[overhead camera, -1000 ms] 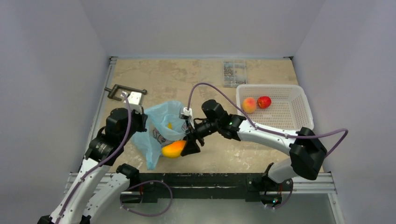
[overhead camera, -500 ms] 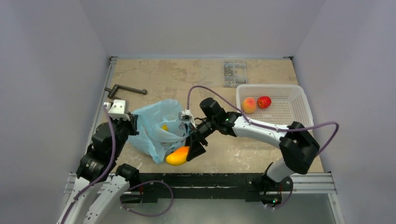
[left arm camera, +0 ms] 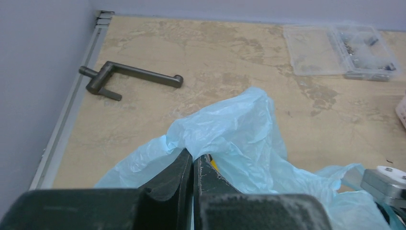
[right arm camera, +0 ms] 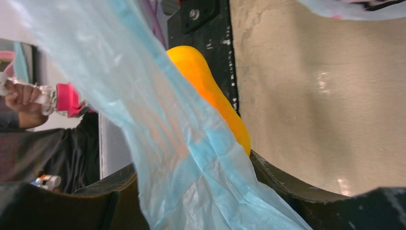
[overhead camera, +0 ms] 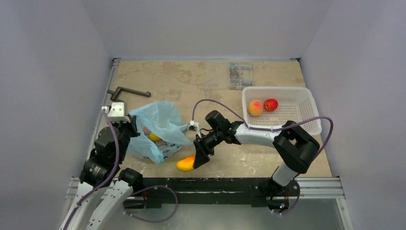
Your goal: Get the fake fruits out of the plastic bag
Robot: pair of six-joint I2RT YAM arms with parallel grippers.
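Overhead, the plastic bag (overhead camera: 158,125) shows a white printed panel (overhead camera: 168,149) just beside the right fingers (overhead camera: 201,154); its dark marks are too small to read. Those fingers clamp an elongated yellow-orange fruit (overhead camera: 186,164) at the bag's near edge, low over the surface (overhead camera: 210,81). The left fingers (overhead camera: 129,127) pinch the crinkly blue film on the bag's far side from the right fingers. A second yellow fruit (overhead camera: 154,137) shows uncovered in the bag's opening between the two pairs of fingers. Well beyond the right fingers, a white mesh basket (overhead camera: 309,108) holds a peach-orange fruit (overhead camera: 255,108) and a red fruit (overhead camera: 270,104), touching each other. A clear box of small parts (overhead camera: 241,75) and a dark metal handle (overhead camera: 128,92) lie farther back.

From the left wrist, the dark fingers are pressed together on a raised fold of thin translucent plastic. A sliver of yellow peeps out just right of them.

From the right wrist, the glossy fruit sits gripped between the two curved black fingers. Wrinkled blue film drapes across it and hides its left side.
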